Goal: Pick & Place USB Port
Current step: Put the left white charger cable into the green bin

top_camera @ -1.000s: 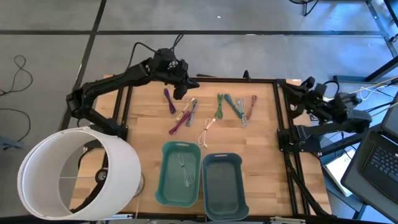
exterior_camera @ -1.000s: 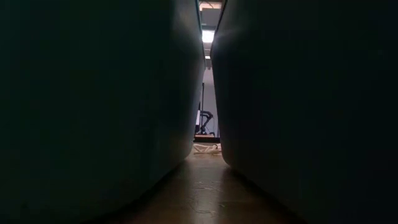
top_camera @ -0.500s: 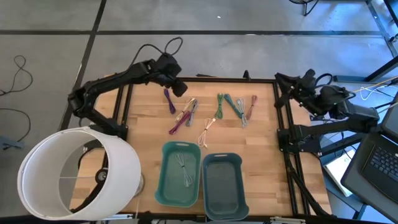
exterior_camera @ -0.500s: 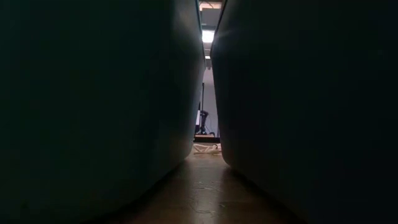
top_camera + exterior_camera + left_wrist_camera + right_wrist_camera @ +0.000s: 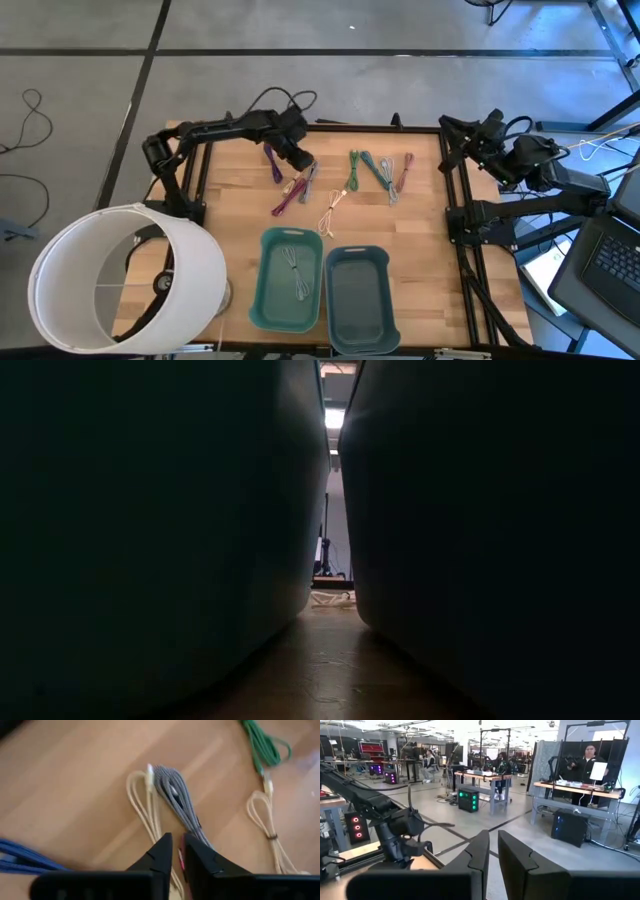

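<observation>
Several coiled USB cables lie flat on the wooden table (image 5: pixel 230 190): purple (image 5: pixel 272 160), grey with beige (image 5: pixel 306 176), maroon (image 5: pixel 286 199), beige (image 5: pixel 333 211), green (image 5: pixel 354 172), teal-grey (image 5: pixel 381 171) and reddish (image 5: pixel 404 172). My left gripper (image 5: pixel 297 157) hovers low over the purple and grey cables. In the left wrist view my left gripper (image 5: pixel 178 851) is slightly open just short of the grey bundle (image 5: pixel 175 800), with the beige cable (image 5: pixel 145 805) beside it. My right gripper (image 5: pixel 447 131) waits raised at the table's far right corner, slightly open.
A teal bin (image 5: pixel 268 290) holding one grey cable (image 5: pixel 297 270) and a grey-blue bin (image 5: pixel 356 300) stand side by side at the near edge; their walls fill the low view. A large white cylinder (image 5: pixel 120 275) covers the near left corner. People and workbenches stand in the room beyond.
My left arm moved down and a little toward the table's near edge, bringing its gripper lower over the purple and grey cables. My right gripper moved toward the table's left, staying at the far right corner. The cables stayed where they were.
</observation>
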